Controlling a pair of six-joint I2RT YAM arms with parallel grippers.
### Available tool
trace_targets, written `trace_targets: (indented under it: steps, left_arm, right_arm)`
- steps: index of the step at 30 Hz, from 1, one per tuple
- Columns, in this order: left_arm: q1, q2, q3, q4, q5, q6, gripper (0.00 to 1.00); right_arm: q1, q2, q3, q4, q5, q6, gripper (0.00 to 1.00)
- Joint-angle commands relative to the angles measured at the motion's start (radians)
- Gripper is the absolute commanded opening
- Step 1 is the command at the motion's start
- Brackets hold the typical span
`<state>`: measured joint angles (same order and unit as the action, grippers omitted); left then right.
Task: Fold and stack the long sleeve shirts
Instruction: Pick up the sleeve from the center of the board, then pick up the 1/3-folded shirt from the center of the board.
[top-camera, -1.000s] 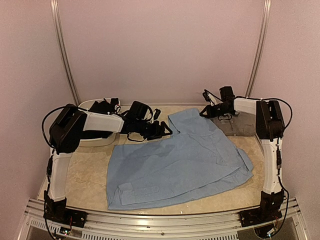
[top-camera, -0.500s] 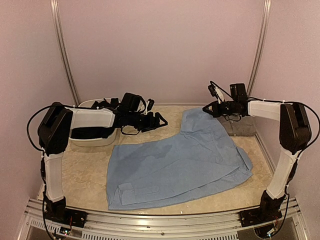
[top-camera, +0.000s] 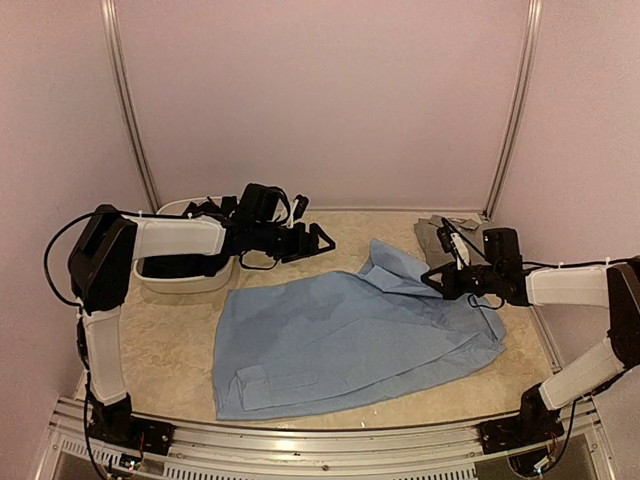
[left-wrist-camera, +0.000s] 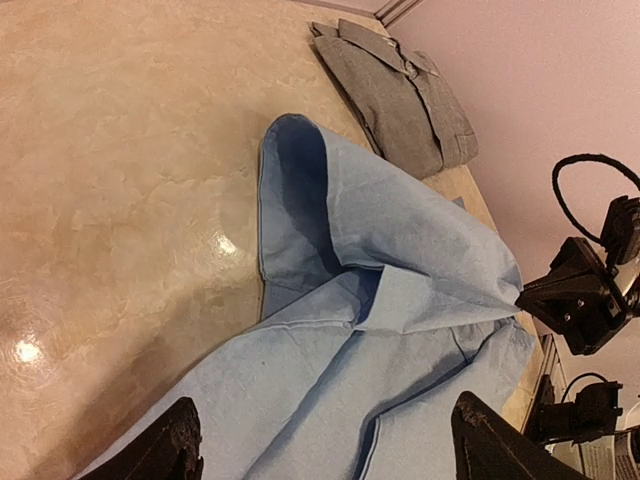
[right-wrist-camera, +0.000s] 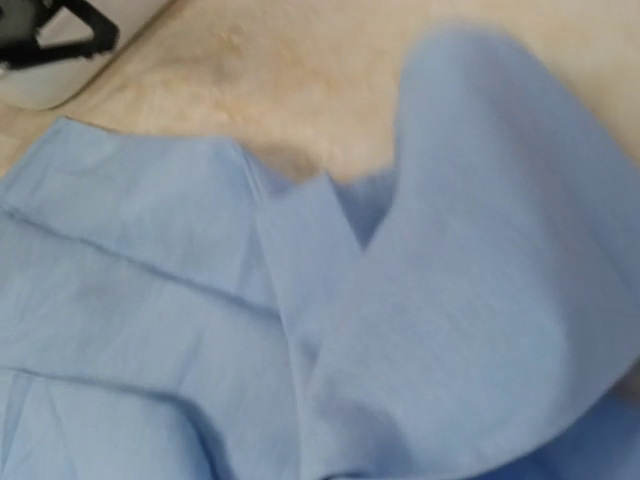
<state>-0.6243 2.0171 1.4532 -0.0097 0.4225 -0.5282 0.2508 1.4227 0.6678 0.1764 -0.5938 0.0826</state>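
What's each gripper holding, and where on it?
Right gripper pinches the blue shirt by a lifted fold at its far right edge. Left gripper is open, holding nothing.

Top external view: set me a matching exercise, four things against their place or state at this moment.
Things
1. light blue shirt
2. grey shirt
3. left end effector
4. right end effector

Place or state
A. open, holding nothing
B. folded, in the far right corner
C. shut, pinching blue cloth
D. spread across the middle, one edge lifted

Pairs: 1-D, 2-B, 3-A, 4-C
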Motion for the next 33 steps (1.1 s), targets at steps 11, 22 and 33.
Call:
trace_targets:
  steps: [11,22,33]
  left_arm:
    - [-0.044,-0.01,-0.029,0.002,0.007,0.019,0.82]
    - [-0.032,0.106,0.15,-0.231,0.065,0.3,0.83]
    - [0.001,-0.066,0.064,-0.527,-0.234,0.726,0.84]
  right_arm:
    - [0.026,0.071,-0.1,0.072,0.077,0.142,0.0]
    - [0.033,0.008,-0.087,-0.072,0.238,0.188,0.0]
    - [0.021,0.046,0.076,-0.231,0.34,0.095,0.0]
